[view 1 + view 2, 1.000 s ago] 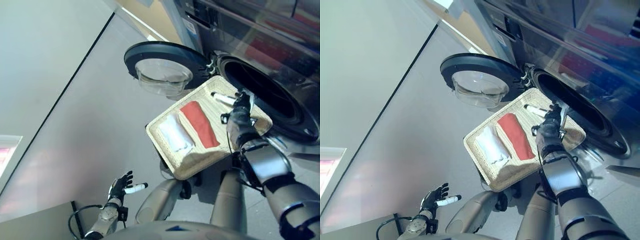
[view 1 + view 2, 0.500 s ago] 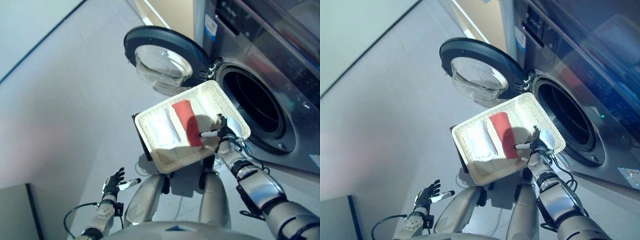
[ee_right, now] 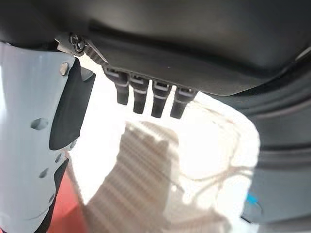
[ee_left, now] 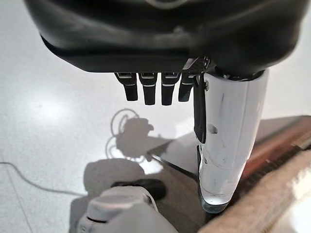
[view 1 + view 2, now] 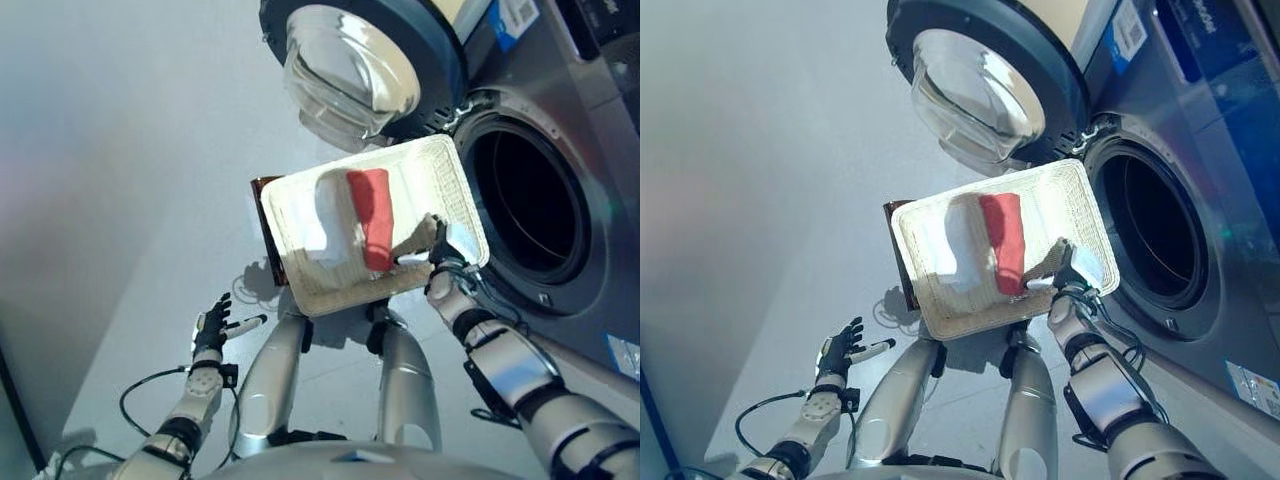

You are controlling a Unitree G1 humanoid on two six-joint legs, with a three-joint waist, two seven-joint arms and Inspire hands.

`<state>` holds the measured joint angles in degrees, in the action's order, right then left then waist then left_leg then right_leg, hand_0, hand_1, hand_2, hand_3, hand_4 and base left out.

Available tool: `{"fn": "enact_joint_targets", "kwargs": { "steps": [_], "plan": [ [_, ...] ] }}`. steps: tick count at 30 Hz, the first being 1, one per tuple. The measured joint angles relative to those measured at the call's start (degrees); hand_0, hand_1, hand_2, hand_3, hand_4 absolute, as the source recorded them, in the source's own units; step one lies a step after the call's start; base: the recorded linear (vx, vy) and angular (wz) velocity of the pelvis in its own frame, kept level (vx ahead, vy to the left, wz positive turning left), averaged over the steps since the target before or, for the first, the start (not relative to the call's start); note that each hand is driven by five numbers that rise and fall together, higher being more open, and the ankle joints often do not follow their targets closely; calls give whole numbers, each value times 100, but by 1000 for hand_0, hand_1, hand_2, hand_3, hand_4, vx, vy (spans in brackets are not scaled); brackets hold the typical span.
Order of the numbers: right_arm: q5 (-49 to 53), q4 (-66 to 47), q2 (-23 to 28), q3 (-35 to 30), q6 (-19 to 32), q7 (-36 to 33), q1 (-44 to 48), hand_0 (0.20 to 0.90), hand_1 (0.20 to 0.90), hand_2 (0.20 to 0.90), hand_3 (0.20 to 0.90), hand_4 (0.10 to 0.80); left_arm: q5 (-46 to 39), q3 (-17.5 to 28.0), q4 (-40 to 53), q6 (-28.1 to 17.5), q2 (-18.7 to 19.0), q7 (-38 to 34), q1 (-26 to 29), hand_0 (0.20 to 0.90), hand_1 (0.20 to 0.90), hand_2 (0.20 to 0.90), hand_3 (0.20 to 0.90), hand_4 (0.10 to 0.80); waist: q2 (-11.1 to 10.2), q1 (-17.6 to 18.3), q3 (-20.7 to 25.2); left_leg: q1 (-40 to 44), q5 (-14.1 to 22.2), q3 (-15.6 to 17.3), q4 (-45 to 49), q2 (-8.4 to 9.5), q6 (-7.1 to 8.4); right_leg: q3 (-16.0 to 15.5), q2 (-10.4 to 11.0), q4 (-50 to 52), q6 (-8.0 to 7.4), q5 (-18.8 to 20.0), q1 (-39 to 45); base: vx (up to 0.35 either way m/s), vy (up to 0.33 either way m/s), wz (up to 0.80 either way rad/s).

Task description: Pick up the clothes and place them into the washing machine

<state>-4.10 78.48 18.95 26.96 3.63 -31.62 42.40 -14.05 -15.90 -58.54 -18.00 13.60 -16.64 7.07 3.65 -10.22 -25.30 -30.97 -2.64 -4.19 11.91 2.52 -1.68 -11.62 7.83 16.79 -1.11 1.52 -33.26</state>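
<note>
Here the right robot hand [image 5: 437,262] hovers over the tray [image 5: 440,170] (fingers straight).

- The right hand [image 5: 441,262] reached forward on an extended arm, fingers straight, thumb out.
- The left hand [image 5: 212,330] hung low, fingers relaxed and spread.

No words or numbers can be read. The big grey metal washing machine [image 5: 1200,120] has a blue and white sticker [image 5: 1127,30] at 1 o'clock, its print too small.
</note>
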Motion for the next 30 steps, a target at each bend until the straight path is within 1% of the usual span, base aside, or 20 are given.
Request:
{"fn": "enact_joint_targets", "kwargs": {
  "steps": [1,3,6,10,12,17,22,23,25,27,29,30],
  "plan": [
    [5,-10,-5,-4,2,1,6,900,900,900,900,800,-2,10,-4,3,13,-3,-3,900,900,900,900,800,-7,-32,-11,18,11,-8,-13,-7,16,-27,6,-36,0,1,55,18,-6,15],
    [9,-3,-48,-17,5,-15,83,900,900,900,900,800,3,7,10,5,98,-9,-5,900,900,900,900,800,-57,-111,-37,71,-5,-29,-20,-10,-7,-53,-8,-104,-9,12,143,35,17,8],
    [54,111,-106,-35,3,-90,261,900,900,900,900,800,12,8,101,4,168,-37,-6,900,900,900,900,800,-60,-182,-39,72,-4,-109,-15,20,-5,-144,26,-127,-19,17,204,41,21,14],
    [119,109,-211,-57,6,-95,355,900,900,900,900,800,14,11,154,7,249,-41,-6,900,900,900,900,800,-64,-254,-39,80,-6,-149,-13,34,-6,-190,44,-229,-60,59,295,51,24,7],
    [125,109,-232,-56,4,-95,355,900,900,900,900,800,16,11,178,5,256,-42,-2,900,900,900,900,800,-66,-322,-38,72,-8,-161,-12,47,-7,-200,45,-232,-65,62,297,44,21,6],
    [136,149,-257,-61,-7,-95,361,900,900,900,900,800,92,8,203,13,260,-41,-5,900,900,900,900,800,-66,-346,-38,36,-39,-275,-9,88,16,-337,97,-236,-64,60,332,38,17,13],
    [179,383,-232,-67,-133,-125,446,900,900,900,900,800,204,2,566,23,272,-47,-81,900,900,900,900,800,-59,-462,-35,-9,-43,-334,33,139,27,-420,137,-207,-75,41,360,16,19,13],
    [174,435,-230,-67,-139,-139,469,900,900,900,900,800,203,1,664,27,299,-47,-89,900,900,900,900,800,-55,-473,-33,-75,-40,-339,91,147,29,-465,151,-175,-105,11,338,-41,26,27],
    [170,598,-203,-71,-261,-224,615,900,900,900,900,800,199,1,952,22,334,-46,-86,900,900,900,900,800,-34,-491,-38,-327,-33,-368,271,224,28,-498,248,148,-74,-142,91,-58,40,36],
    [169,670,-126,-71,-369,-244,834,900,900,900,900,800,194,-3,1187,18,339,-45,-82,900,900,900,900,800,29,-504,-41,-660,10,-368,506,286,-18,-490,356,509,-79,-287,-240,-65,62,30],
    [169,714,-42,-67,-389,-283,1039,900,900,900,900,800,187,-12,1306,20,338,-41,-61,900,900,900,900,800,136,-513,-89,-915,55,-377,773,365,-83,-485,478,873,-82,-417,-511,-57,57,25],
    [168,744,16,-68,-405,-335,1124,900,900,900,900,800,184,-23,1374,23,338,-34,-61,900,900,900,900,800,218,-531,-121,-1049,97,-379,933,429,-92,-469,543,1086,-94,-508,-627,-47,45,27]
  ]
}}
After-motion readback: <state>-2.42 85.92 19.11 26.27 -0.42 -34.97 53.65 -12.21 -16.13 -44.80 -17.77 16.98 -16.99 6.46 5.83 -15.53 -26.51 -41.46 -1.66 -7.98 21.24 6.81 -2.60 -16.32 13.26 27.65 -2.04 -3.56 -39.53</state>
